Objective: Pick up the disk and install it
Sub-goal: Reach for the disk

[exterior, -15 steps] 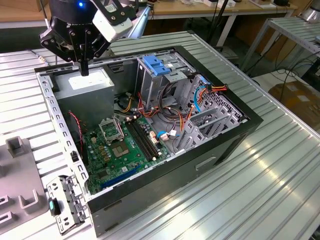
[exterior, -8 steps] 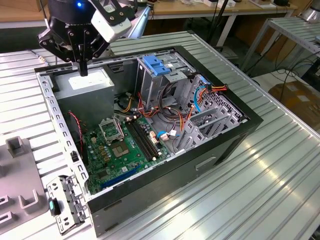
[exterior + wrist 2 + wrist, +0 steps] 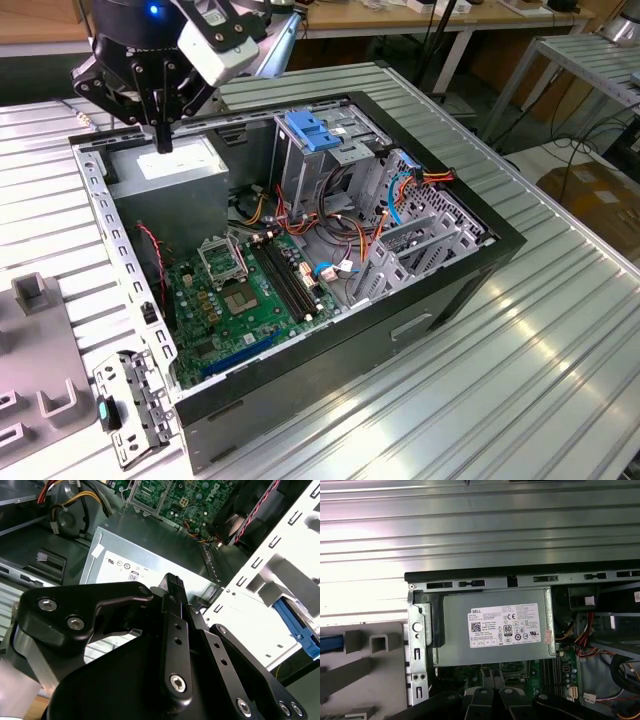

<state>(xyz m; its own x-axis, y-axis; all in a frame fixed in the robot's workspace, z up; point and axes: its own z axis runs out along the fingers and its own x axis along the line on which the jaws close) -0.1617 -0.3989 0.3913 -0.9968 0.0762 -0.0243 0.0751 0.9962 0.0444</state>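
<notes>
My gripper [image 3: 162, 135] hangs over the back corner of the open computer case [image 3: 455, 290], just above the grey power-supply box [image 3: 175, 165]. Its black fingers [image 3: 172, 585] are shut with nothing between them; in the first wrist view the gripper [image 3: 495, 700] points at the power-supply box [image 3: 495, 630]. Of the disk I see little: a blue strip [image 3: 330, 642] on the grey fixture [image 3: 370, 645] outside the case looks like its rail. The same blue edge [image 3: 300, 630] shows past the case's white perforated wall in the second wrist view. The gripper is well apart from it.
Inside the case lie a green motherboard [image 3: 250, 290], a tall metal drive cage with a blue latch [image 3: 315, 130] and bundles of coloured cables [image 3: 400, 190]. A loose metal bracket [image 3: 130, 410] lies by the case's near corner. The case stands on a ribbed metal table [image 3: 540, 360].
</notes>
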